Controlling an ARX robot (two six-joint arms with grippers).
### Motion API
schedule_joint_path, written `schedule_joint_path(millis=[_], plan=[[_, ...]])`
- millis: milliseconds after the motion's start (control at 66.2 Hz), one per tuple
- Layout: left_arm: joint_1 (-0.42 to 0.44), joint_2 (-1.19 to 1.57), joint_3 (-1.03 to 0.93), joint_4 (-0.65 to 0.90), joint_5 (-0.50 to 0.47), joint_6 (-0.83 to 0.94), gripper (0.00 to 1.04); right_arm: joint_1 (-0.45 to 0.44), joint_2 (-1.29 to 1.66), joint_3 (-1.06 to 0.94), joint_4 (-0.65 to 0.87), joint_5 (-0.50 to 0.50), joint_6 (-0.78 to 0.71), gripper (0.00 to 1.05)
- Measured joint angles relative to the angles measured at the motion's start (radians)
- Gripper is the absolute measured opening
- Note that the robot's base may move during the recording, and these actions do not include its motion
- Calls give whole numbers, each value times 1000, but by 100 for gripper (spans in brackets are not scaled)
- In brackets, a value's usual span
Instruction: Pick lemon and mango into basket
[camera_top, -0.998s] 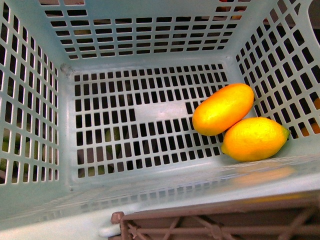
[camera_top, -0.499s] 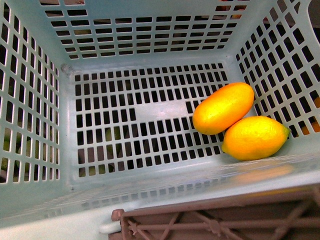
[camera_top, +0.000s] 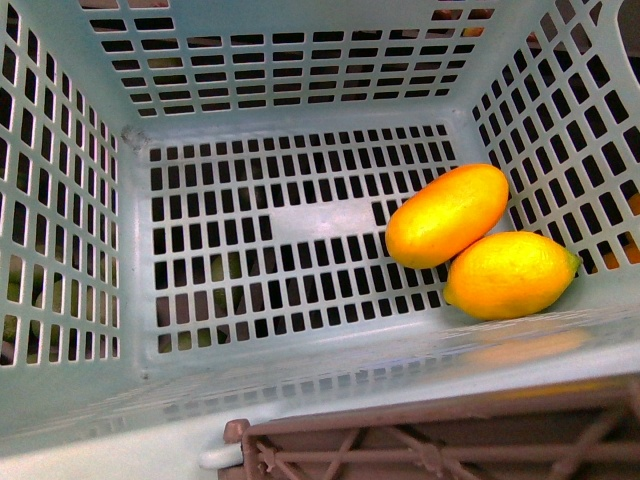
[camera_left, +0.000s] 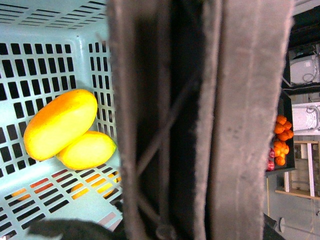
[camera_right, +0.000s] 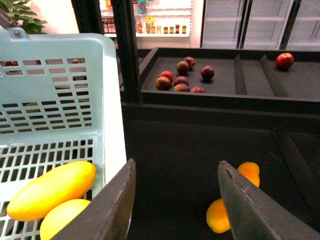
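The light teal basket fills the front view. On its slotted floor, at the right, the smooth orange-yellow mango leans against the yellow lemon, which has a greenish tip. Both also show in the left wrist view, the mango and the lemon. The brown basket handle looms large and blurred there, and my left gripper is shut on it, its fingers mostly hidden. My right gripper hangs open and empty just outside the basket wall, over a dark bin.
Two oranges lie in the dark bin under the right gripper. Behind it, a black tray holds several dark red fruits, and a red apple sits further off. More oranges lie in a bin beyond the handle.
The basket and the two fruits have shifted only a few pixels in the front view. Nothing was taken hold of or let go.
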Motion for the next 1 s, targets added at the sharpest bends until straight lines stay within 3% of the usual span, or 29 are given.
schedule_joint_path(millis=[227, 998], plan=[[-5, 0, 0, 1, -8, -1, 14, 0, -2, 0, -1, 4, 1, 98], [-1, 0, 1, 1, 3, 0, 14, 0, -3, 0, -3, 2, 1, 96]])
